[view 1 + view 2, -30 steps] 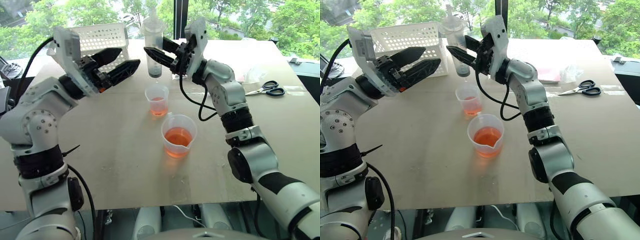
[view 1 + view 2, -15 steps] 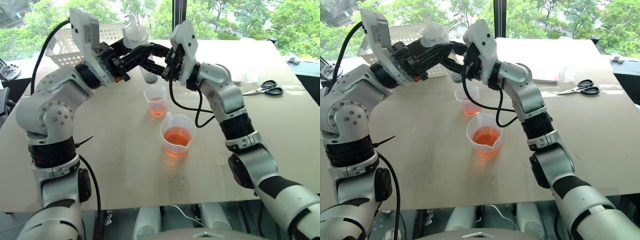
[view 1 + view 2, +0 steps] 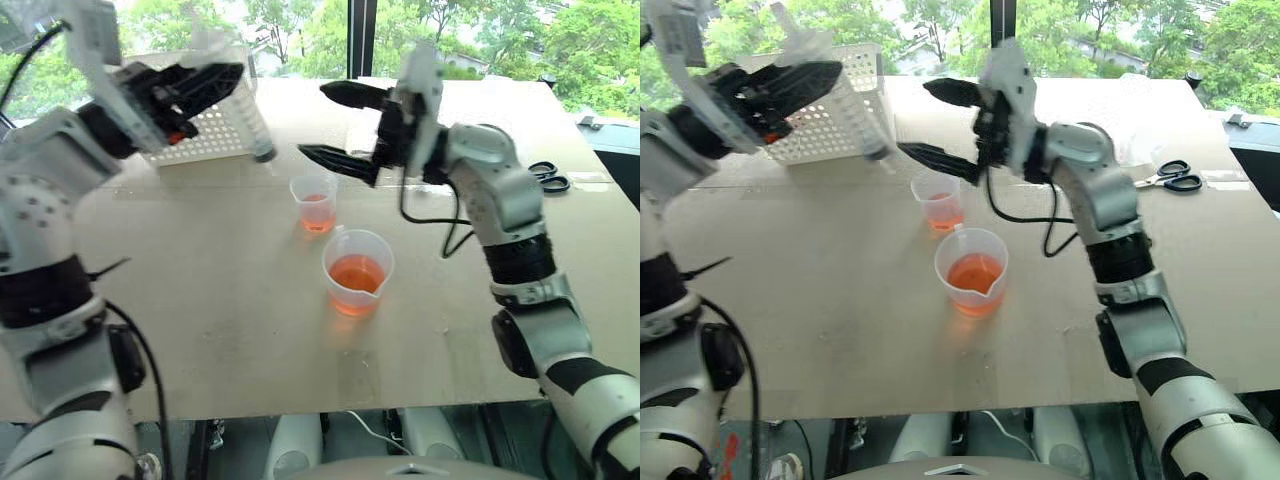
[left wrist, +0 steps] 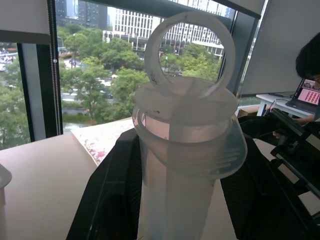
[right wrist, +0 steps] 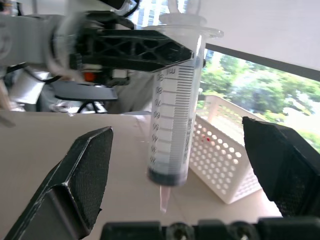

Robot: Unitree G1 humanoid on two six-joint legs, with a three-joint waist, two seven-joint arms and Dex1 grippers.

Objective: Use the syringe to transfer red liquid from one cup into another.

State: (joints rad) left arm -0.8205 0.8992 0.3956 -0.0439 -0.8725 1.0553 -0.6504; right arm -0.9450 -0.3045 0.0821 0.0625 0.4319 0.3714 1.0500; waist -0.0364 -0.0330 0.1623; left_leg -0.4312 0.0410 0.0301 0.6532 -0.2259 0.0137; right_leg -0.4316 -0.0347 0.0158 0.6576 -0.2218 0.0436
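On the far left we are seeing the left gripper (image 3: 205, 85) clamping the syringe (image 3: 250, 115) near its top, raised above the table (image 3: 200, 300). In the left wrist view the black fingers (image 4: 107, 200) are pressing both sides of the barrel, with the flange and the plunger's ring (image 4: 190, 50) rising just above them. The syringe is hanging tip-down with a slight tilt, its black plunger tip low in the barrel. It is hanging in front of a white perforated basket (image 3: 205, 135) that is sitting at the far left of the table.

Moving right, the small cup (image 3: 314, 202) is standing near the table's middle, holding a shallow layer of red liquid (image 3: 316, 222). Just nearer to us and slightly right, apart from it, the spouted beaker (image 3: 357, 270) is standing upright, holding a wider pool of the same liquid.

Above and to the right of the small cup, the right gripper (image 3: 340, 125) is pointing left with its jaws spread wide and nothing between them. In the right wrist view the syringe is hanging beyond the two parted fingers (image 5: 85, 175), touching neither.

Far right, black-handled scissors (image 3: 548, 177) are lying on the table, well apart from the cups. Trees are filling the window beyond the far edge.
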